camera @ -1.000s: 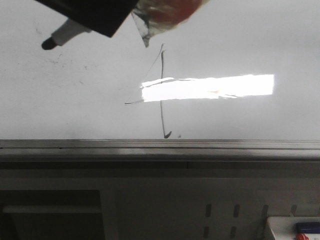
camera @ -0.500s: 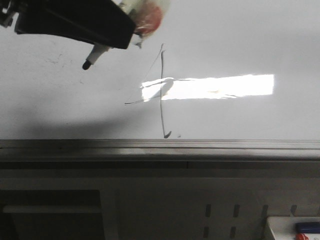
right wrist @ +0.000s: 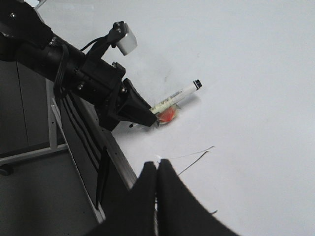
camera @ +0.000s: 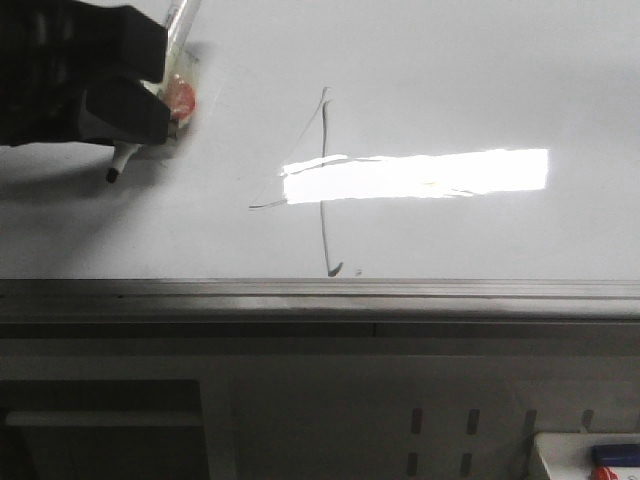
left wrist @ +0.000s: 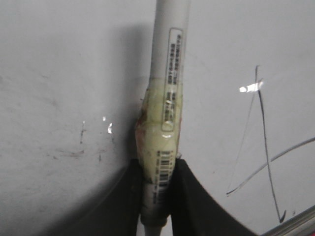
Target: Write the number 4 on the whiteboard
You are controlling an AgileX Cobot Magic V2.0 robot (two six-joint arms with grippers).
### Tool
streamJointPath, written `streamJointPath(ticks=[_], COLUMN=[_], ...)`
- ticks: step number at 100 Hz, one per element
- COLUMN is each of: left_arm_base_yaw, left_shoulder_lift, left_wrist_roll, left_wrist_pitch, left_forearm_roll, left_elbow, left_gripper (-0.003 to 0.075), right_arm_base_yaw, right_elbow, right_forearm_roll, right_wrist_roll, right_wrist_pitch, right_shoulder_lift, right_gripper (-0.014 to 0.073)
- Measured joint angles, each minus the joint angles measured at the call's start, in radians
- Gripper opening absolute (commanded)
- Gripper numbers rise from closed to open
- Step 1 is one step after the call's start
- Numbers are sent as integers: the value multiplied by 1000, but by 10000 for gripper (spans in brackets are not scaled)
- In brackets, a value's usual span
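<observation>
The whiteboard (camera: 450, 80) is glossy white, with a bright light reflection (camera: 415, 175) and a grey edge rail (camera: 320, 290). The number 4 (camera: 322, 180) is drawn on it in thin dark strokes and also shows in the left wrist view (left wrist: 266, 157) and the right wrist view (right wrist: 197, 156). My left gripper (camera: 150, 90) is to the left of the 4, shut on a white marker (left wrist: 167, 98) wrapped in yellowish tape. The marker's tip (camera: 112, 177) is at or just over the board. My right gripper (right wrist: 157, 164) is shut and empty over the board's edge, out of the front view.
Faint grey smudges (left wrist: 78, 147) mark the board's left part. Below the rail is a grey frame with slots (camera: 440, 420). A white tray (camera: 585, 450) with blue and red items sits at the lower right. The left arm (right wrist: 74, 69) reaches over the board's edge.
My left gripper has moved left and down with the marker, away from the 4. The marker's tip has come down towards the board. The 4 itself is unchanged.
</observation>
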Motion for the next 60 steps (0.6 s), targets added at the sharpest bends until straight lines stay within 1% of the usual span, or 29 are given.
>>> streamJointPath(ticks=[21,28,33,37,38,43,45,50,52,53,54,60], left_arm_base_yaw=[-3,-6,-6,-6,-6,-6,-6,-6,-6,-6,-6,-6], left_shoulder_lift=[36,39,39,39,39,39,41,43,43,43,43,41], left_wrist_roll=[0,0,0,0,0,0,0,0,0,0,0,0], left_wrist_pitch=[-53,-59,-59,-61,-61,-70,-77,-88,-92,-92,-93,-101], left_forearm_roll=[-41,-48,-52,-52,-52,-59,-64,-70,-72,-72,-72,-72], left_elbow=[0,0,0,0,0,0,0,-2,-2,-2,-4,-6], left_gripper=[-18,12,62,133,133,230,254,347,368,394,394,450], right_arm_base_yaw=[0,0,0,0,0,0,0,0,0,0,0,0], right_elbow=[0,0,0,0,0,0,0,0,0,0,0,0], right_forearm_roll=[0,0,0,0,0,0,0,0,0,0,0,0], right_wrist_roll=[24,32,36,36,38,39,39,42,42,42,42,42], right_wrist_pitch=[0,0,2,2,2,2,2,4,4,4,4,4], right_shoulder_lift=[0,0,0,0,0,0,0,0,0,0,0,0], right_gripper=[-60,-60,-60,-60,-60,-60,-60,-60,-60,-60,-60,-60])
